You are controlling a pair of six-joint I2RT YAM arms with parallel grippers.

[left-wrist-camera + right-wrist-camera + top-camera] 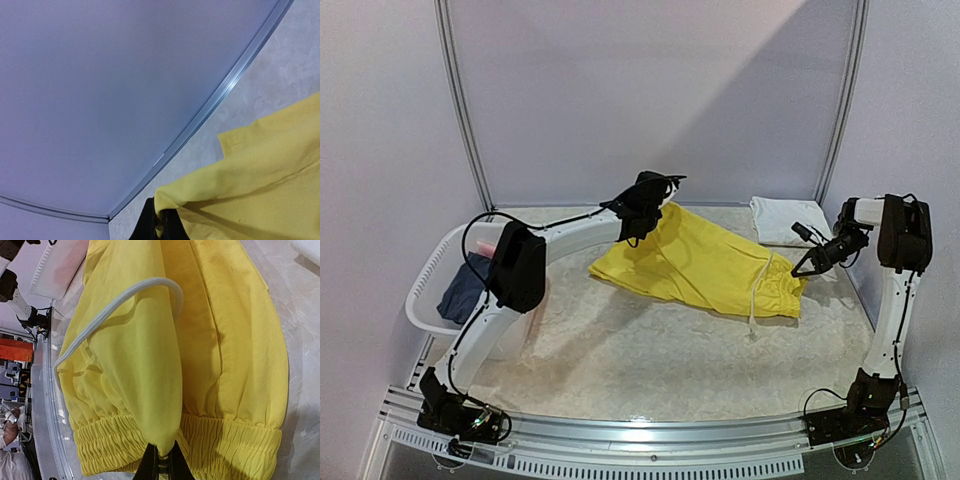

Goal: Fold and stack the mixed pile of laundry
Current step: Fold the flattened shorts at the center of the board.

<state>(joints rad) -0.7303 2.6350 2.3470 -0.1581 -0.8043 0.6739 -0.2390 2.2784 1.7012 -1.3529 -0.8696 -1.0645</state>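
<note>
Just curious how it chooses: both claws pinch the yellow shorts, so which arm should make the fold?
Probably the left. The left gripper holds the yellow shorts by a lifted leg end, free to sweep over; the right gripper pins the waistband low.

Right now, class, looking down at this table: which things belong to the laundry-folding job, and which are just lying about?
Belongs to the job:
yellow shorts
white folded garment
dark navy piece, in the basket

Just lying about:
white basket
table
</note>
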